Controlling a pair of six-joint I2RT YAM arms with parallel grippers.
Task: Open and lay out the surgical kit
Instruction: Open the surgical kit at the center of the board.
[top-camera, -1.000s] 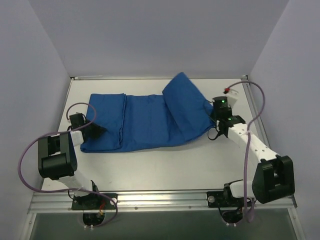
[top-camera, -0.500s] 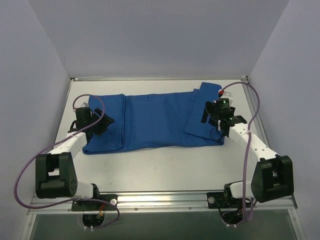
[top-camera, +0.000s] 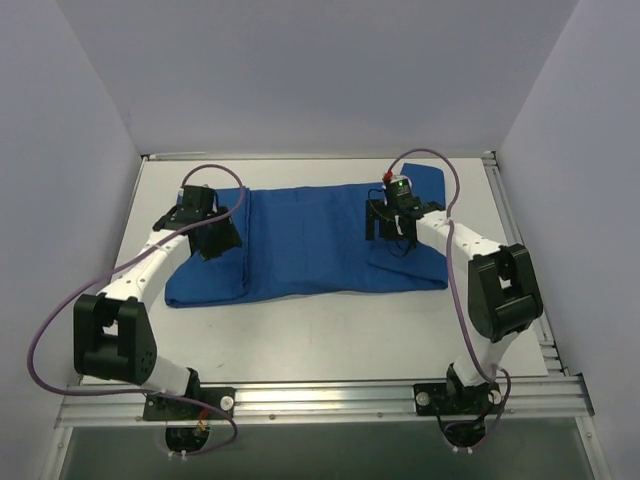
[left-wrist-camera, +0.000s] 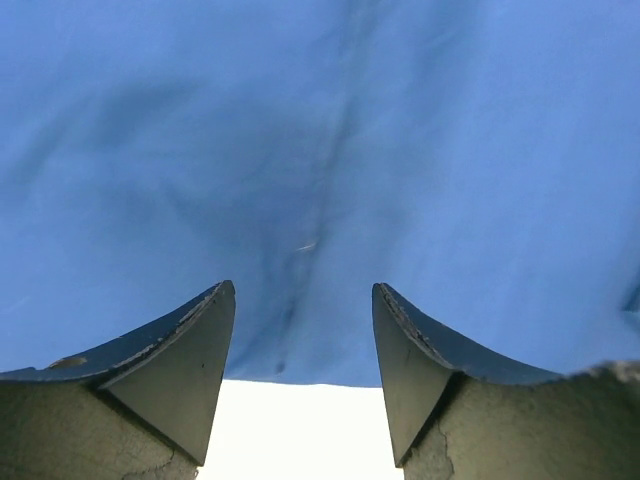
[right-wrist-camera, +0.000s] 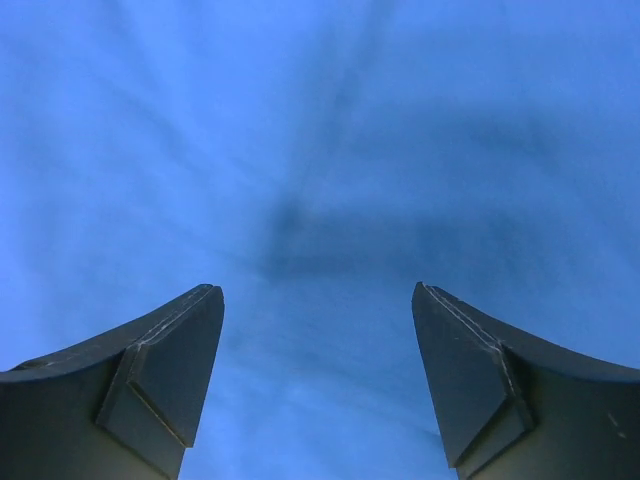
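The blue wrap (top-camera: 300, 245) lies mid-worktop (top-camera: 330, 330). Its right flap, lifted a moment ago, now lies flat and released. Both arms have moved over the wrap, jaws wide and empty, so the next fold waits.

White table (top-camera: 300, 330) between plain pale walls (top-camera: 300, 70), perhaps lavender-tinted; aluminium rail (top-camera: 330, 395) in front.

A robot lab cell: white table (top-camera: 330, 330) boxed by plain pale walls (top-camera: 320, 70) (aluminium rail (top-camera: 330, 398) in front).
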